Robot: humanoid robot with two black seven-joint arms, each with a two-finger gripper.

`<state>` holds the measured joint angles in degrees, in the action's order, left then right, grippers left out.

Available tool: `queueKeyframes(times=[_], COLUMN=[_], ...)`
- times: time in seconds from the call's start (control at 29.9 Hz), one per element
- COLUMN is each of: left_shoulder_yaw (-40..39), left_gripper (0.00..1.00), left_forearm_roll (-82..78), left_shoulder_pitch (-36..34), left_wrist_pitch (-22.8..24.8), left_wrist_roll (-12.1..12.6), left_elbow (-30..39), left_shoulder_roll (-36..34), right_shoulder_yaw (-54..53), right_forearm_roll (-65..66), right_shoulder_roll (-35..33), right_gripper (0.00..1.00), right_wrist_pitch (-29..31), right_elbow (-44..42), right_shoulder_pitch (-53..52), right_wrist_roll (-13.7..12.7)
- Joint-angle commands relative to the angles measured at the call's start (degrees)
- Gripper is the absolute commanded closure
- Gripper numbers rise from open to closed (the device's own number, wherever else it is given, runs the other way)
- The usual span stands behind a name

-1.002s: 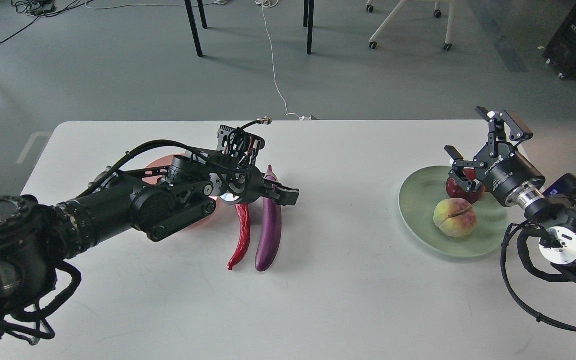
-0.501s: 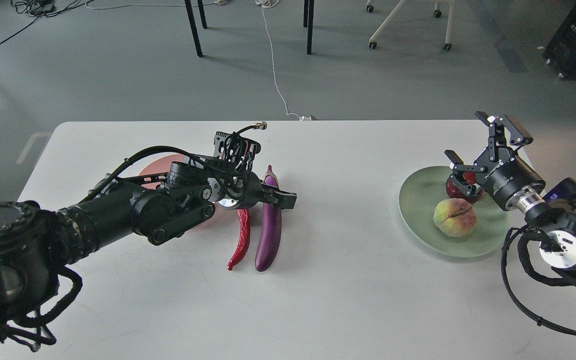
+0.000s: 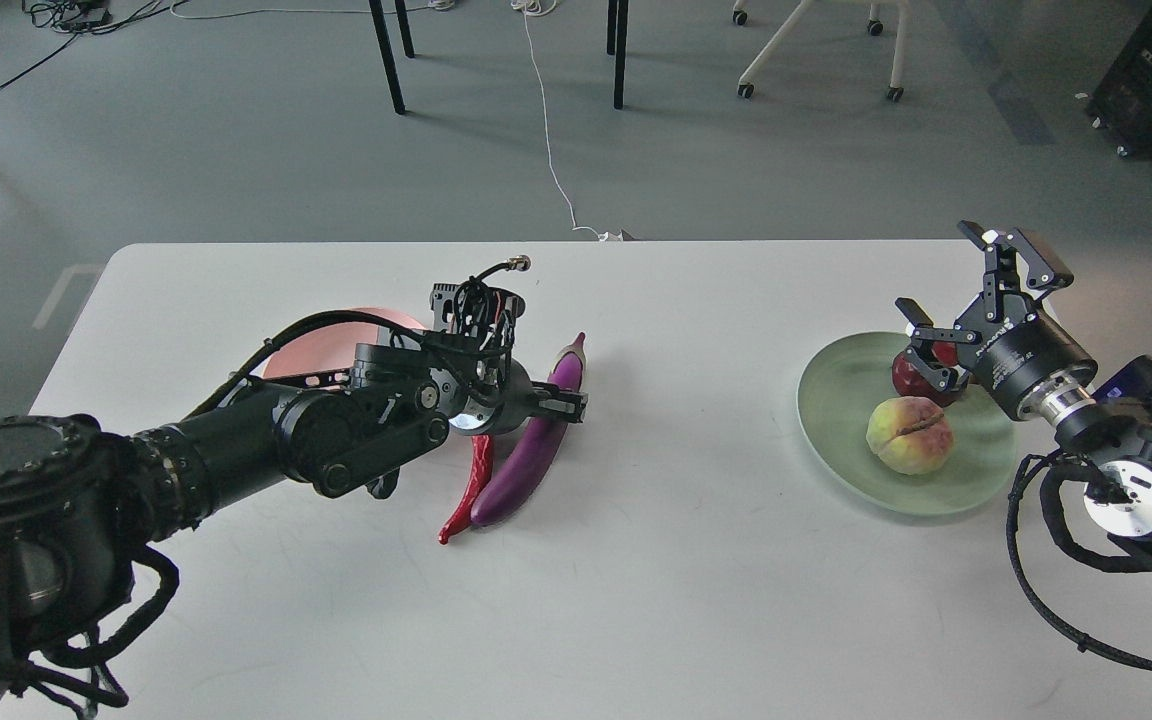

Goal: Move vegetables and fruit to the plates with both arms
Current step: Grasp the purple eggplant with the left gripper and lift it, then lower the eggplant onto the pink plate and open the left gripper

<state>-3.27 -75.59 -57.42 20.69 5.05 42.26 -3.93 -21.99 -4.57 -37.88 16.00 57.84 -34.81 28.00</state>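
A purple eggplant (image 3: 526, 450) lies slanted on the white table, with a red chili pepper (image 3: 466, 485) against its left side. My left gripper (image 3: 554, 405) is down on the eggplant's middle and looks shut on it; only one finger (image 3: 564, 403) shows. The pink plate (image 3: 321, 342) lies behind my left arm, mostly hidden. The pale green plate (image 3: 836, 400) at the right holds a peach (image 3: 909, 435) and, behind it, a dark-red pomegranate (image 3: 908, 376). My right gripper (image 3: 946, 285) is open and empty, just above and behind the pomegranate.
The table's far edge (image 3: 636, 243) runs behind both plates. Chair and table legs (image 3: 619, 50) and a white cable (image 3: 548, 130) are on the grey floor beyond.
My left gripper has come down onto the eggplant. The eggplant has swung, top to the right and bottom to the left, and the chili shifted with it. My right gripper has drawn slightly back.
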Motion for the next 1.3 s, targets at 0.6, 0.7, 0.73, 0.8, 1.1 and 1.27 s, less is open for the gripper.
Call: queueKeyframes(times=[0.6, 0.7, 0.73, 0.8, 1.1, 1.27], left_shoulder_yaw=[1.07, 1.16, 1.16, 0.98, 1.07, 1.07], left_gripper=[0.90, 0.89, 0.89, 0.89, 0.73, 0.33], left_forearm_roll=[5.85, -5.50, -7.88, -9.31, -9.31, -9.31], left_shoulder_pitch=[-9.12, -8.32, -7.89, -6.05, -2.44, -2.26], left_wrist_pitch=[7.31, 7.31, 7.31, 7.31, 2.87, 1.72], left_wrist_roll=[-5.74, -11.28, -12.51, -13.05, -13.14, -13.40], left_elbow=[3.80, 3.89, 3.89, 3.89, 3.10, 2.74], left_shoulder_roll=[-16.27, -20.85, -22.08, -23.92, -25.08, -24.90], right_shoulder_yaw=[-0.25, -0.25, -0.25, -0.16, -0.16, -0.16], right_forearm_roll=[0.00, 0.00, 0.00, 0.09, 0.09, 0.09], right_shoulder_roll=[0.09, 0.26, 0.26, 0.35, 0.35, 0.35], right_gripper=[0.02, 0.02, 0.02, 0.02, 0.02, 0.02], right_wrist_pitch=[0.08, 0.00, 0.00, 0.00, 0.00, 0.00], right_elbow=[-0.09, -0.01, -0.01, -0.01, -0.01, -0.01], right_shoulder_pitch=[0.01, 0.10, 0.10, 0.10, 0.10, 0.10], right_wrist_roll=[0.00, 0.00, 0.00, 0.00, 0.00, 0.00])
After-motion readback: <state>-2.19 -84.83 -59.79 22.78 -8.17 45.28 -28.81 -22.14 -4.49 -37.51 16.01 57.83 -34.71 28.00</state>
